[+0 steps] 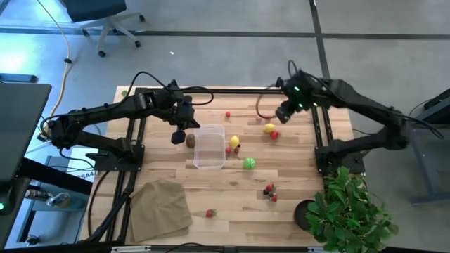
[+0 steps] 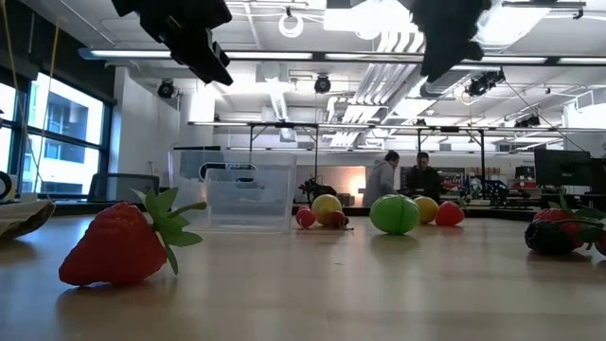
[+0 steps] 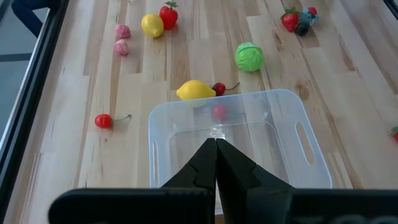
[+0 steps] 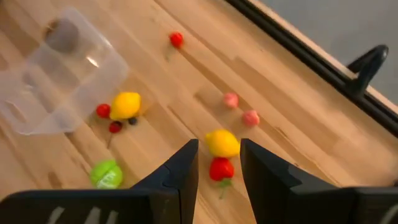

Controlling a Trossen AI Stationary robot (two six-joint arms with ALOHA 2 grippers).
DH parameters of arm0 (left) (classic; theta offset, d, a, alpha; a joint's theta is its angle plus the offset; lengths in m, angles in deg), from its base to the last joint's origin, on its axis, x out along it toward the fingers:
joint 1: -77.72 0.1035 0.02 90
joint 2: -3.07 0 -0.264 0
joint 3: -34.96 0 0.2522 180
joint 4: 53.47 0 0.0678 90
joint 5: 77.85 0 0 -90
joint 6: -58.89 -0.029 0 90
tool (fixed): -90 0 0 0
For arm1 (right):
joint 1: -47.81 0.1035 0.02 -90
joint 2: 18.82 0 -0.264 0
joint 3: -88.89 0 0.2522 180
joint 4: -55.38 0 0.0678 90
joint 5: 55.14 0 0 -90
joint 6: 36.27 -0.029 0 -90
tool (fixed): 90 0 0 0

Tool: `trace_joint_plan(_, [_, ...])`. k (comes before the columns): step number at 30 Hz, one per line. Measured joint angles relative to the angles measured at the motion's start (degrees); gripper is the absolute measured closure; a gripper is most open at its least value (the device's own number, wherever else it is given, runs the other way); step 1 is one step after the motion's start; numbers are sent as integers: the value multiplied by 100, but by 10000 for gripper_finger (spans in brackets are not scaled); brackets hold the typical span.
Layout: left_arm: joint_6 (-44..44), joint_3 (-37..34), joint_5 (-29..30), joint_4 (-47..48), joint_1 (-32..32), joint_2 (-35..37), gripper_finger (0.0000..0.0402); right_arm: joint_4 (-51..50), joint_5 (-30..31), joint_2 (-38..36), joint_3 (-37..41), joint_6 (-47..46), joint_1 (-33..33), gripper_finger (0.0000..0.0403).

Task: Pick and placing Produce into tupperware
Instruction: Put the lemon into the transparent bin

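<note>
Fruit lies scattered across the middle of the table in the overhead picture, and the clear tub (image 1: 209, 147) at centre looks empty. The right gripper (image 1: 284, 112), at upper right of that frame, hangs above a yellow lemon (image 4: 222, 143) with a strawberry (image 4: 221, 168) touching it; its fingers stand apart with nothing between them. The left gripper (image 3: 216, 163) hovers by the tub's upper left corner with its fingers pressed together, holding nothing. A second lemon (image 1: 234, 142) and small cherries sit just beside the tub's right edge, a green ball (image 1: 249, 163) lies lower right of it, and a brown kiwi (image 1: 190, 140) touches its left side.

The main risk is the strawberry: descending here, the fingers could catch both pieces or knock the round lemon rolling away. The light tub might also slide if the left arm brushes it, since nothing pins it down.
</note>
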Motion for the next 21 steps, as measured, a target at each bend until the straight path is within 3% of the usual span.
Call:
trace_joint_plan(6, [0,0,1,-1,0,-2,401,-446,-37,1120,-907,-20,-40,293])
trace_joint_plan(10, [0,0,1,-1,0,-2,401,-602,35,1703,-1225,-571,-40,292])
trace_joint_plan(21, [0,0,1,-2,0,-2,401,-758,314,2765,-983,-2734,-27,292])
